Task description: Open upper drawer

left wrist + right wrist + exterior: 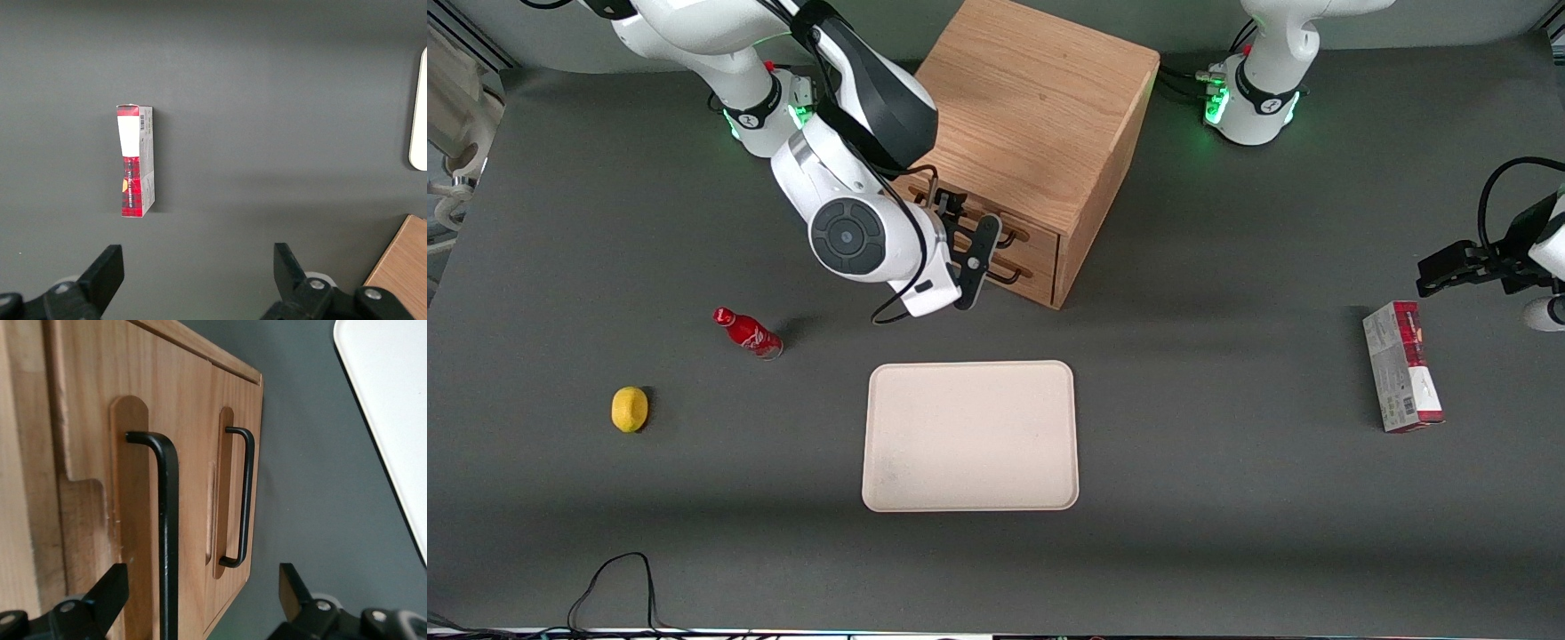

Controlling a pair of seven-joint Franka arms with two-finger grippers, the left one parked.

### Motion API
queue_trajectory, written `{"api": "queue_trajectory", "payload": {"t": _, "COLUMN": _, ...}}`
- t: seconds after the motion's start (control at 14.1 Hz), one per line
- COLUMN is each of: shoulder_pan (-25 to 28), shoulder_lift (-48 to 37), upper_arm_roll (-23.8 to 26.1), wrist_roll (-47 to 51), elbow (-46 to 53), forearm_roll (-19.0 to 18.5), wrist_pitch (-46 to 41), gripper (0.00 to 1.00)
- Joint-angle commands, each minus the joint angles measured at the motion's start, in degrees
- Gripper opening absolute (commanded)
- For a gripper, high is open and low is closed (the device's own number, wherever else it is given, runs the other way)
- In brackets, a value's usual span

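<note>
Front view: gripper (971, 267) in front of the light oak cabinet (1032, 116), at handle height, fingers spread. Upper drawer (980, 220) shut, largely masked by the wrist; handle contact not discernible.

Right wrist view: upper drawer's black handle (168, 540) between the parted fingers (107, 595), lower drawer's handle (244, 500) just beside. Best closed squarely on the nearer bar, then drawn straight out. Handle's remaining length cut off.

Left wrist view: red box (136, 160) on the counter (280, 100); drawers not shown.

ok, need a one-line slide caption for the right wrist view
Open hand straddling the upper drawer's black handle, fingers not yet closed; lower drawer handle alongside.
</note>
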Motion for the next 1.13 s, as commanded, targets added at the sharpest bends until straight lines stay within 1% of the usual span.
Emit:
{"api": "queue_trajectory", "payload": {"t": 0.0, "shoulder_pan": 0.1, "shoulder_lift": -0.2, "upper_arm_roll": -0.1, "wrist_roll": -1.4, "elbow": -1.0, "forearm_roll": 1.6, "wrist_pitch": 1.2, "gripper": 1.0}}
{"api": "queue_trajectory", "payload": {"t": 0.57, "shoulder_pan": 0.2, "shoulder_lift": -0.2, "upper_arm_roll": 0.1, "wrist_roll": -1.4, "elbow": -4.6, "forearm_roll": 1.7, "wrist_pitch": 4.4, "gripper": 1.0}}
{"api": "queue_trajectory", "payload": {"t": 1.06, "shoulder_pan": 0.8, "shoulder_lift": 1.1, "upper_arm_roll": 0.1, "wrist_roll": -1.9, "elbow": -5.0, "forearm_roll": 1.6, "wrist_pitch": 6.8, "gripper": 1.0}}
